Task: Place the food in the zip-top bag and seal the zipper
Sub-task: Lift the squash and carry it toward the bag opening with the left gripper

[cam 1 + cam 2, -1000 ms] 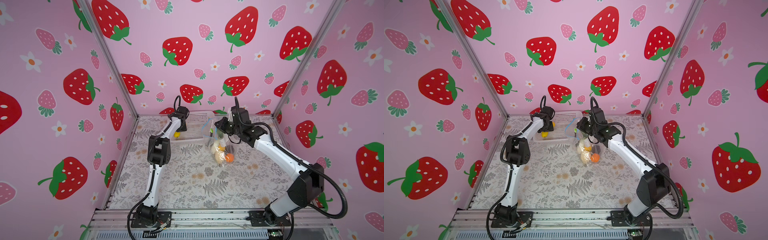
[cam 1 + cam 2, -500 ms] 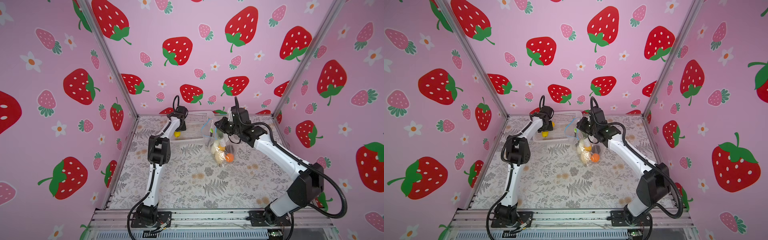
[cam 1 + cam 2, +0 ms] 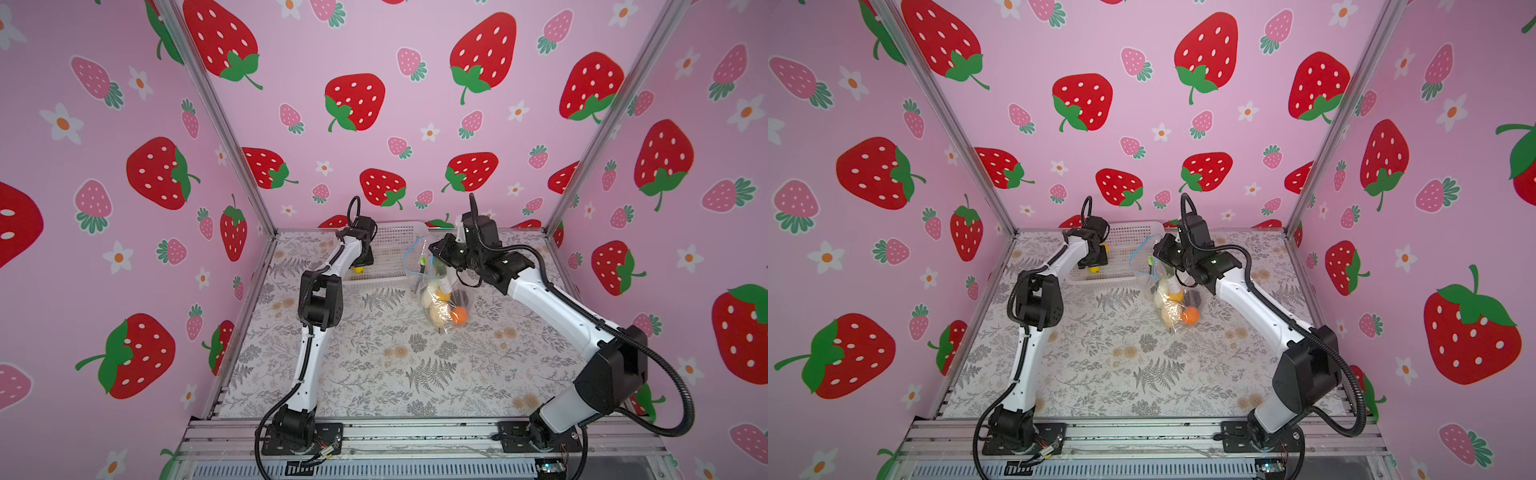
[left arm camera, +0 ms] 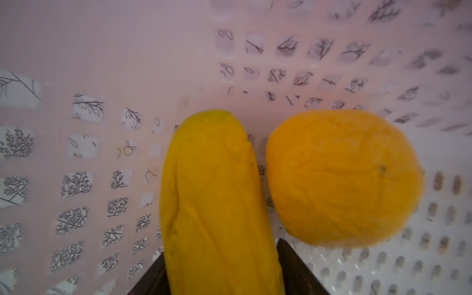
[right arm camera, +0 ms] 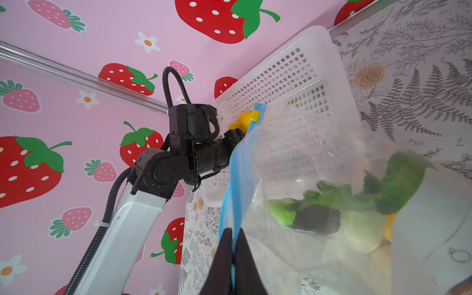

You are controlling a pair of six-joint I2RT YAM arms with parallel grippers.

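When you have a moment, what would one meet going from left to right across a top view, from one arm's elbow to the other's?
Left arm's elbow → white basket → zip-top bag → right arm's elbow.

Left arm rises steeply from its front mount to a sharply bent elbow, then reaches toward the back with the wrist tipped downward. The left gripper has a dark finger on either side of a yellow banana; whether the jaws press on it cannot be told. Right arm runs from its front mount through a raised elbow and stretches toward the back middle, where the right gripper is pinched tight on the light-blue zipper.
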